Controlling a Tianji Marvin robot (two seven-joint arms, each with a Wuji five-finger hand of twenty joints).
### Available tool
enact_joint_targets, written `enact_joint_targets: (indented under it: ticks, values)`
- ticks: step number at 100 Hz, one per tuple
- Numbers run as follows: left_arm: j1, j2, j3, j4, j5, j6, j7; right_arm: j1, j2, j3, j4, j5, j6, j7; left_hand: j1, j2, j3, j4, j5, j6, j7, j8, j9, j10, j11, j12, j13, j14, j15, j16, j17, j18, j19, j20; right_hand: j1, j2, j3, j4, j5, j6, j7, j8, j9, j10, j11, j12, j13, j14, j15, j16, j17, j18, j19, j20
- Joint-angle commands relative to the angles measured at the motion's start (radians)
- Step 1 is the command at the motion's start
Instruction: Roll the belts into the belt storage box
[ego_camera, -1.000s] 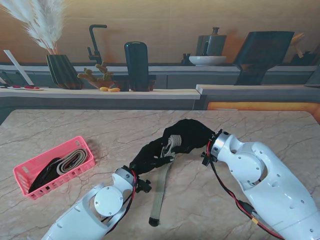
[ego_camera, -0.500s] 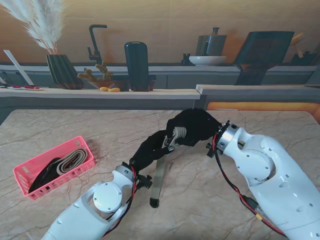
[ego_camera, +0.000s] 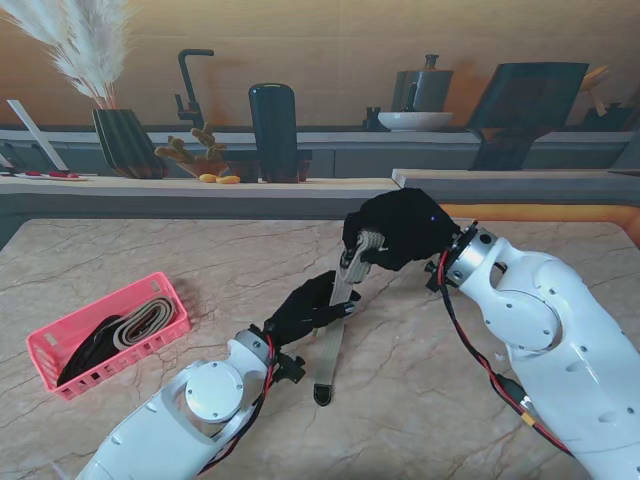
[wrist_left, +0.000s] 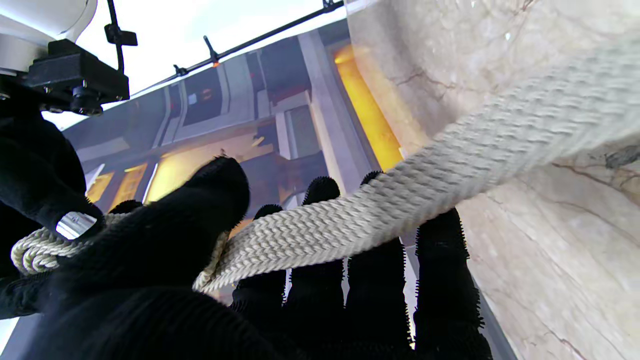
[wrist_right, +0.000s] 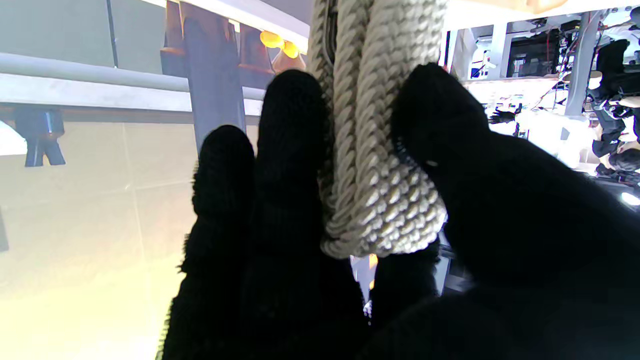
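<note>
The right hand (ego_camera: 400, 232), fingers clamped on the belt (ego_camera: 333, 345) coil, has lifted farther away; the left hand (ego_camera: 305, 310) is partly open around the strap, feeding slack for rolling.

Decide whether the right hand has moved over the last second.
Yes. The right hand has risen and moved farther from me, toward the counter ledge.

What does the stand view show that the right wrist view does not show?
Only the stand view shows the pink box, which holds belts already, the marble table, the left hand on the strap, and the dark belt tip resting on the table. Only the right wrist view shows the weave of the roll's layers from close up. Both show the right hand shut on the rolled end of the belt.
</note>
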Motion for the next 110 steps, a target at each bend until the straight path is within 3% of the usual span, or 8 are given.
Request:
enact_joint_targets:
  ticks: [1, 8, 16, 32, 49, 63, 101, 110]
  values:
    - [0.006, 0.000, 0.007, -0.004, -0.004, 0.014, -0.011, 0.013, -0.005, 0.003, -0.009, 0.021, -0.001, 0.005, 0.056, 0.058, -0.026, 0.030, 0.057, -0.026, 0.071, 0.017, 0.046, -0.009, 0.036, 0.017, 0.035, -0.017, 0.027, 0.020, 0.016, -0.019, 0.052, 0.016, 0.092, 0.104, 0.144, 0.017, 0.131, -0.021, 0.182, 0.020, 0.068, -0.087, 0.084, 0.029, 0.038, -0.013, 0.022, -0.012, 0.002, 0.000, 0.031, -0.012]
    - [0.002, -0.001, 0.009, -0.003, -0.005, 0.031, -0.016, 0.017, -0.006, 0.004, -0.005, 0.014, -0.001, -0.004, 0.179, 0.082, -0.101, -0.005, 0.096, -0.043, 0.114, 0.062, 0.096, -0.004, 0.019, 0.104, 0.057, -0.006, 0.060, 0.024, 0.027, -0.020, 0.091, 0.006, 0.092, 0.104, 0.144, 0.017, 0.130, -0.019, 0.183, 0.022, 0.068, -0.087, 0.084, 0.030, 0.038, -0.013, 0.023, -0.012, 0.002, 0.000, 0.031, -0.012]
    - [-0.004, -0.002, 0.011, 0.003, -0.007, 0.044, -0.019, 0.022, -0.006, 0.006, -0.004, 0.006, 0.001, -0.012, 0.226, 0.088, -0.136, -0.018, 0.123, -0.049, 0.132, 0.063, 0.124, 0.005, 0.013, 0.123, 0.069, 0.009, 0.086, 0.029, 0.029, -0.015, 0.118, 0.005, 0.092, 0.104, 0.143, 0.017, 0.130, -0.020, 0.183, 0.022, 0.068, -0.087, 0.084, 0.029, 0.038, -0.014, 0.023, -0.012, 0.002, 0.000, 0.031, -0.011]
    - [-0.010, 0.000, 0.011, 0.009, -0.011, 0.067, -0.034, 0.031, -0.007, 0.009, -0.002, -0.001, 0.009, -0.016, 0.218, 0.093, -0.157, -0.015, 0.136, -0.043, 0.129, 0.056, 0.126, 0.019, 0.023, 0.114, 0.066, 0.028, 0.106, 0.035, 0.023, -0.005, 0.132, 0.002, 0.093, 0.104, 0.144, 0.018, 0.130, -0.019, 0.182, 0.023, 0.069, -0.086, 0.085, 0.029, 0.038, -0.014, 0.023, -0.011, 0.002, 0.000, 0.030, -0.011]
    - [-0.002, -0.001, 0.011, -0.008, -0.066, 0.083, -0.058, 0.040, -0.009, -0.012, 0.021, -0.015, 0.022, -0.039, 0.426, 0.191, -0.429, -0.001, 0.215, -0.006, 0.201, 0.039, 0.210, 0.052, 0.087, 0.044, 0.136, 0.064, 0.195, 0.044, 0.065, 0.006, 0.227, 0.000, 0.093, 0.104, 0.144, 0.020, 0.129, -0.017, 0.182, 0.023, 0.068, -0.083, 0.086, 0.029, 0.038, -0.014, 0.023, -0.011, 0.002, 0.000, 0.030, -0.011]
    - [-0.002, -0.004, 0.019, -0.015, -0.114, 0.090, -0.078, 0.056, -0.011, -0.051, 0.064, -0.056, 0.032, -0.080, 0.428, 0.193, -0.442, -0.001, 0.218, -0.009, 0.296, 0.106, 0.235, 0.062, 0.117, 0.045, 0.151, 0.076, 0.236, 0.053, 0.072, 0.012, 0.264, 0.005, 0.093, 0.107, 0.143, 0.023, 0.128, -0.016, 0.182, 0.023, 0.067, -0.083, 0.087, 0.029, 0.038, -0.014, 0.023, -0.011, 0.001, 0.001, 0.030, -0.011]
    - [0.016, -0.024, 0.010, -0.041, -0.164, 0.153, -0.030, 0.084, -0.018, -0.167, 0.157, -0.034, 0.068, -0.108, 0.426, 0.175, -0.432, 0.002, 0.202, 0.020, 0.299, 0.075, 0.235, 0.073, 0.133, 0.044, 0.147, 0.086, 0.273, 0.055, 0.068, 0.017, 0.305, 0.008, 0.092, 0.111, 0.138, 0.031, 0.123, -0.014, 0.180, 0.022, 0.063, -0.077, 0.089, 0.028, 0.037, -0.009, 0.023, -0.009, 0.000, 0.004, 0.028, -0.010]
    - [0.025, -0.031, 0.002, -0.049, -0.183, 0.165, -0.009, 0.070, -0.017, -0.175, 0.162, -0.032, 0.060, -0.113, 0.366, 0.149, -0.349, -0.005, 0.184, 0.018, 0.315, 0.061, 0.219, 0.072, 0.141, 0.036, 0.133, 0.084, 0.284, 0.044, 0.058, 0.014, 0.311, -0.011, 0.092, 0.113, 0.135, 0.033, 0.121, -0.016, 0.180, 0.022, 0.062, -0.079, 0.089, 0.028, 0.036, -0.011, 0.022, -0.009, -0.001, 0.004, 0.028, -0.010]
